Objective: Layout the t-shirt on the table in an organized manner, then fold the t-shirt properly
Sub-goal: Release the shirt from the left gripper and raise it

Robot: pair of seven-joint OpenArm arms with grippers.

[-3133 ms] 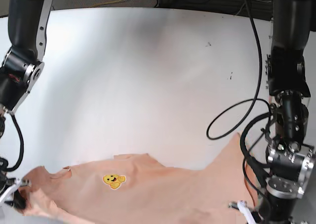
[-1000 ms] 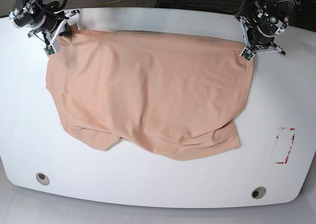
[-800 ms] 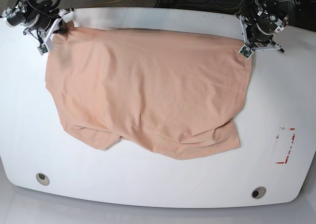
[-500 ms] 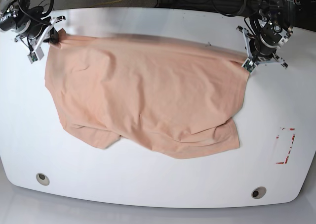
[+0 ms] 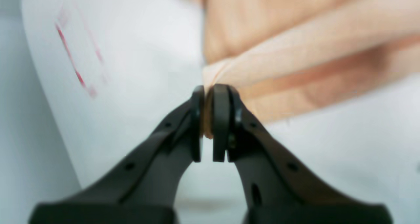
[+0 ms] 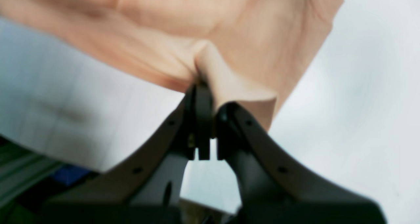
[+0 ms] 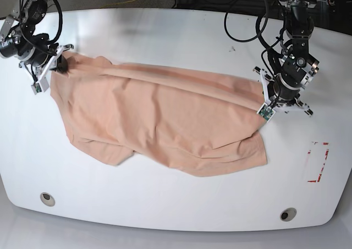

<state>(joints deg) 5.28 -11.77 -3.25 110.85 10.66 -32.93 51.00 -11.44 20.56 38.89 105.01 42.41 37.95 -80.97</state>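
The peach-pink t-shirt [image 7: 159,117] lies spread over the middle of the white table [image 7: 165,34], plain side up, with creases along its far edge. On the base view's right, my left gripper [image 7: 263,107] is shut on the shirt's far right corner. The left wrist view shows its fingers [image 5: 205,90] pinching a bunched fold of the t-shirt [image 5: 295,53] well above the table. My right gripper [image 7: 59,66], on the base view's left, is shut on the far left corner. In the right wrist view, my right gripper [image 6: 210,92] grips a peak of the t-shirt [image 6: 229,27].
A small red rectangle outline [image 7: 316,161] marks the table to the right of the shirt, also blurred in the left wrist view as the red outline [image 5: 75,63]. Two round grommet holes [image 7: 47,198] [image 7: 287,214] sit near the front edge. Black cables hang behind the left arm.
Both grippers have drawn the shirt's far edge toward the front of the table, the left one much further. That edge now runs slanted and creased across the middle.
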